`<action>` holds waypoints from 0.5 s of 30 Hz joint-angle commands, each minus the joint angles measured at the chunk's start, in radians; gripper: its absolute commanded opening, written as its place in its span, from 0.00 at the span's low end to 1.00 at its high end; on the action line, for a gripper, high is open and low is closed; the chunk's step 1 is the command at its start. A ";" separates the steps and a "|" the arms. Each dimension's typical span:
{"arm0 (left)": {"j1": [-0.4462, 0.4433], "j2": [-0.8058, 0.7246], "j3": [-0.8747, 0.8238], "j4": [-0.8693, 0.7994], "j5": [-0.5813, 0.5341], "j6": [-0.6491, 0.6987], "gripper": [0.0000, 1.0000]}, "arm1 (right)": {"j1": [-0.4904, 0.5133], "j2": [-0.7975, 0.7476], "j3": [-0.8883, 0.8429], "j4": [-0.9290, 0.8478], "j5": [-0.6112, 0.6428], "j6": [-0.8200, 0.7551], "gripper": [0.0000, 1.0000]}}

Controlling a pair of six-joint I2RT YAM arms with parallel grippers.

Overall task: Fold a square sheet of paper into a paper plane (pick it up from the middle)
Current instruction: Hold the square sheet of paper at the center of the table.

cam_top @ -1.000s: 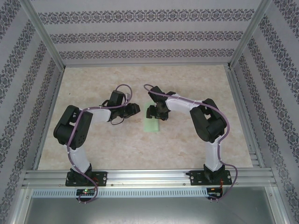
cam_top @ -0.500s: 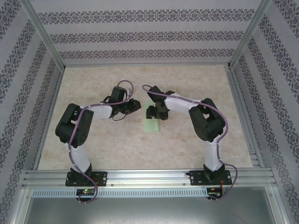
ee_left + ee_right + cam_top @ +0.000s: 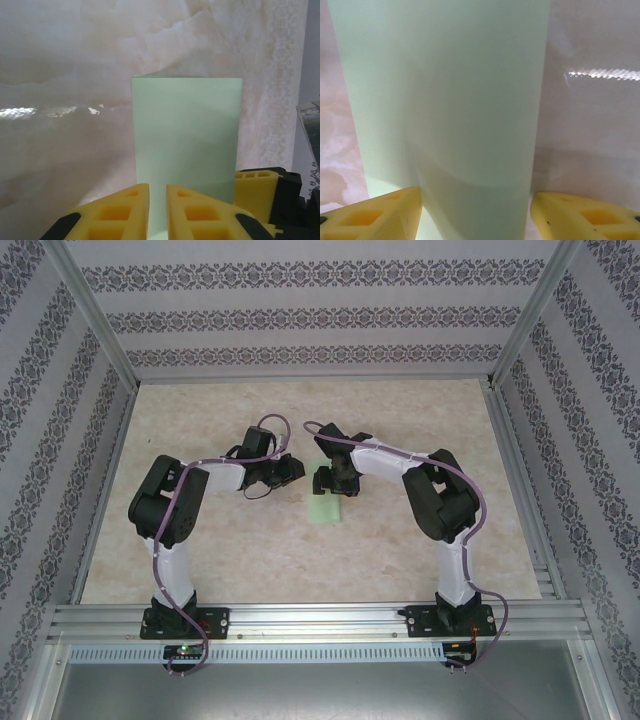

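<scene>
While the paper (image 3: 325, 511) lies folded in half, my right pincer (image 3: 475, 196) straddles it, released; my left pincer (image 3: 157, 189) is nearly clenched, empty. Next, probably: corner folds, needing one edge pinned.

L arm (image 3: 172, 502) | elbow swung right+fwd since 1 s ago | L fingers (image 3: 291, 468) nudged twd sheet (image 3: 325, 510), slightly up-table

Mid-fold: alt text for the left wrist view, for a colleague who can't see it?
A rectangular pale green sheet of paper lies flat on the marbled table, stretching away from the left tool, whose yellow fingers stand nearly closed. A second yellow finger sits at the paper's lower right.
</scene>
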 commanded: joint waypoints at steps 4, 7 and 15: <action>-0.008 0.021 0.038 -0.012 0.042 0.023 0.17 | -0.007 0.152 -0.073 0.012 0.042 -0.006 0.63; -0.010 0.027 0.042 -0.017 0.041 0.023 0.17 | -0.009 0.156 -0.073 0.012 0.039 0.000 0.63; -0.009 0.032 0.042 -0.011 0.034 0.012 0.16 | -0.012 0.172 -0.062 0.003 0.028 0.021 0.63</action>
